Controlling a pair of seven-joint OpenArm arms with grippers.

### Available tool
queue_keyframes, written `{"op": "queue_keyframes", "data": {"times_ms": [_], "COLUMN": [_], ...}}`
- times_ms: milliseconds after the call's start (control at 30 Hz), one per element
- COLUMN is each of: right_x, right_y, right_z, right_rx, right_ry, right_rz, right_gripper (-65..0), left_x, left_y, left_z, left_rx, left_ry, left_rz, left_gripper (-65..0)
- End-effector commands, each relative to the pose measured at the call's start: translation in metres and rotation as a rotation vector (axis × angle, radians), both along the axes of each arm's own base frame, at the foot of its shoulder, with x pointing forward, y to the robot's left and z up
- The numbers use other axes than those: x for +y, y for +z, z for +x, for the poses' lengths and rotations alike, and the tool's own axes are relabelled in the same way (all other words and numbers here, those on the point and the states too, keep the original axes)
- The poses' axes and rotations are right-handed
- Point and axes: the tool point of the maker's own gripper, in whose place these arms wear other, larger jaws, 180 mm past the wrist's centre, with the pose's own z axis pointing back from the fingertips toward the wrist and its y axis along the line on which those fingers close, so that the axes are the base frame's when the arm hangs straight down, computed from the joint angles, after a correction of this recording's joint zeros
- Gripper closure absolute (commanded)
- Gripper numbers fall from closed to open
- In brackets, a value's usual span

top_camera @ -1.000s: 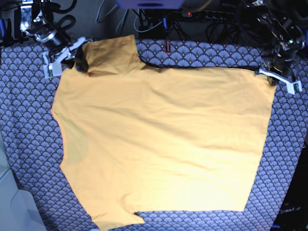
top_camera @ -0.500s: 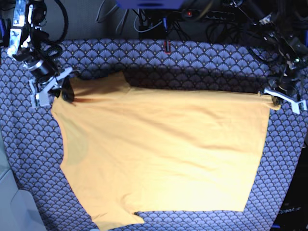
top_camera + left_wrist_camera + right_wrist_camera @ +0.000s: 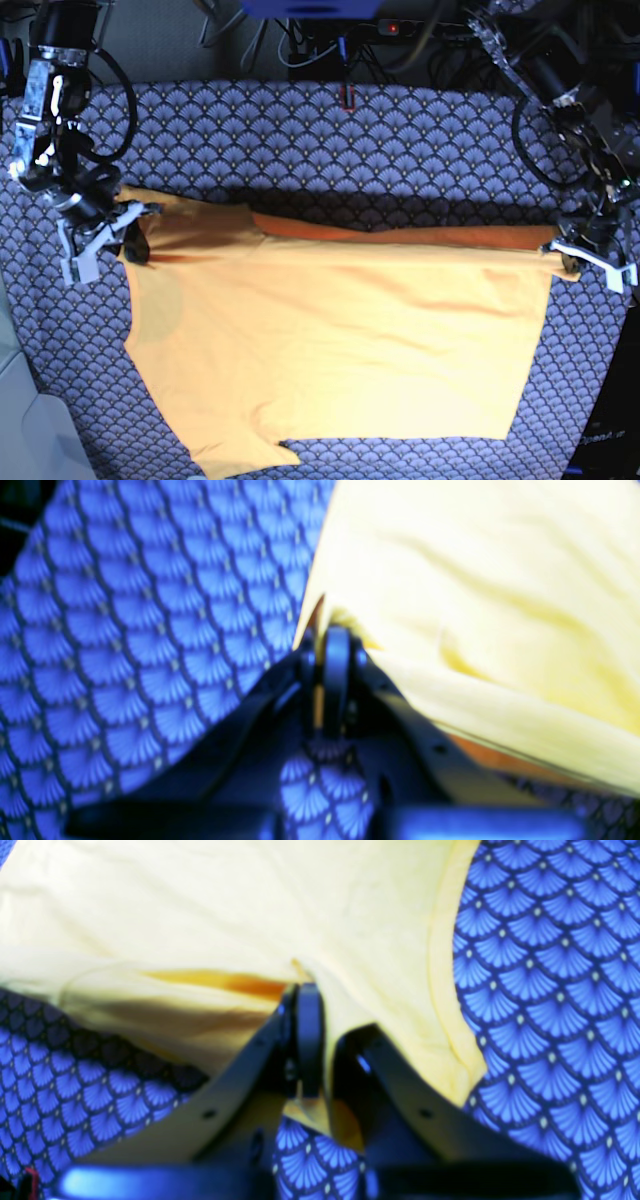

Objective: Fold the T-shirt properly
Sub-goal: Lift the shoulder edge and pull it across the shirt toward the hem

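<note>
One yellow-orange T-shirt counted; one blue scallop-patterned cloth counted beneath; two grippers counted, left gripper and right gripper; one red-lit power strip counted behind

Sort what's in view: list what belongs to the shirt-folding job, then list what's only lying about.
Belongs to the job:
- T-shirt, yellow-orange
- left gripper, shut on the T-shirt's far edge
- right gripper, shut on the T-shirt near its sleeve

Only lying about:
- blue-grey scallop-patterned cloth underneath
- cables behind the table
</note>
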Motion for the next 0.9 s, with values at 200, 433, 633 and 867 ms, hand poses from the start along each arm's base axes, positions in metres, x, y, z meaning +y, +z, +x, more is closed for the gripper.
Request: {"op": "queue_keyframes", "data": {"times_ms": [200,433,633,867], "right_x": [-0.012,-0.006,-0.004,-0.005], "right_y": [0.024,0.013,0.016,0.018], "right_z": [0.027,0.048,0.059,0.070], "right_rx": [-0.077,-0.037,-0.038,-0.035], "right_ry": [-0.013,0.037,0.052,0.055], "right_rz": [-0.007,-0.020,-0.025,-0.026], "right_gripper": [0.0,0.0,0.0,0.0], "left_x": [-0.008,-0.017,-0.013,-0.009], "left_y": [0.030,0.034,0.032,0.047], "left_z": [0.037,0.063,0.072,0.083], "left_rx": [-0.018,-0.025,-0.023,-0.065], "left_ry": [-0.093,-0.143,-0.145,-0.141], "left_rz": [0.163,0.258,0.299,0.353], "left_gripper": [0.0,0.0,0.0,0.0]}}
